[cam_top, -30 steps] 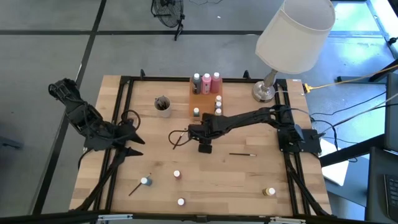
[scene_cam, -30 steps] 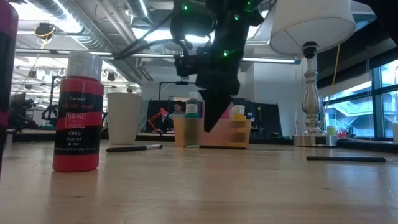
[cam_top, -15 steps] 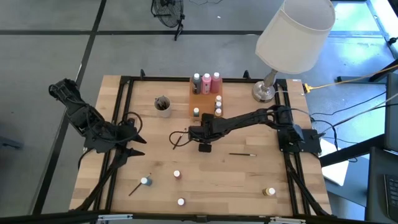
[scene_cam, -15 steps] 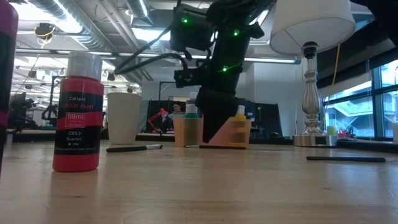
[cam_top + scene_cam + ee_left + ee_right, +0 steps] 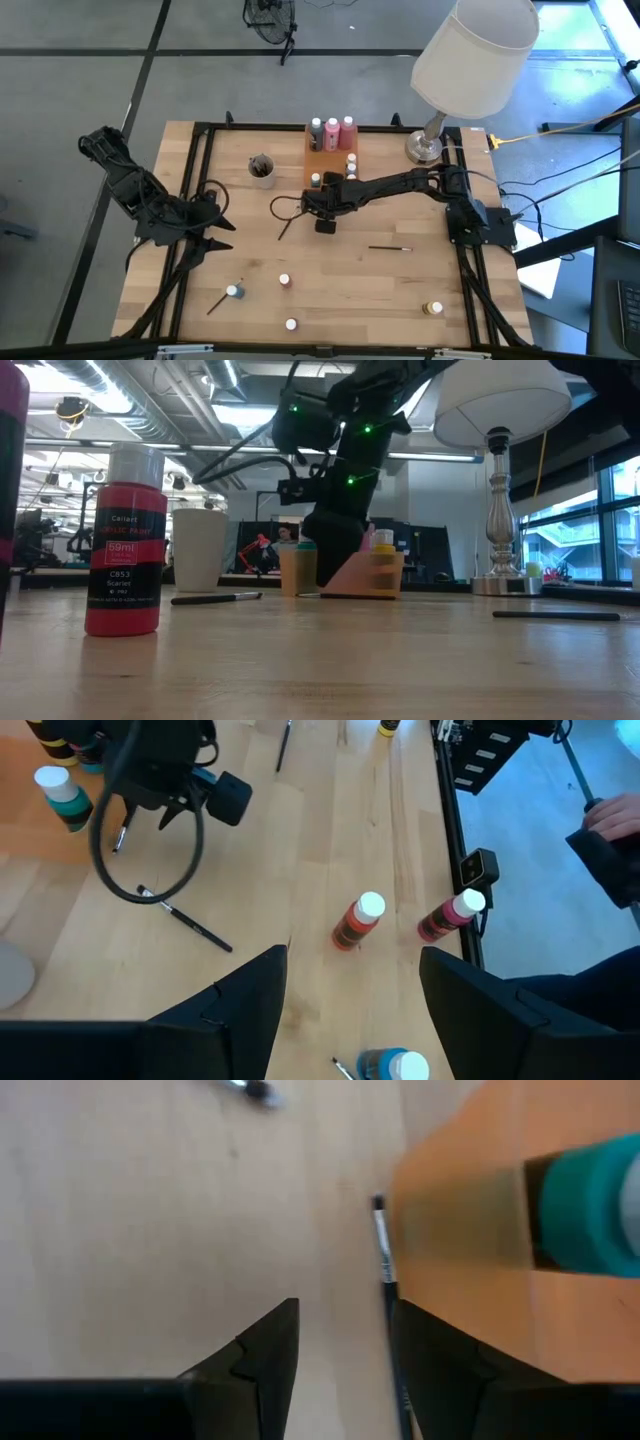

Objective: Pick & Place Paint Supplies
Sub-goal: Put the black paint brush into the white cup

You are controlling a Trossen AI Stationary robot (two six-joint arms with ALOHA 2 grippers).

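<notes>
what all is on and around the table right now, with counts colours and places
tray: 1, orange, far middle of the table
tall bottles: 3, pink and dark, far end of the tray
small pots in tray: at least 3, white caps, near end of the tray
loose small pots: 4, white caps, near part of the table
brushes: at least 3, thin and dark, lying loose on the table
cup: 1, white, left of the tray
lamp: 1, white shade, far right corner
person's hand: 1, beyond the table edge
left gripper: open, waiting at the left edge
right gripper: open, by the tray's near edge
</notes>
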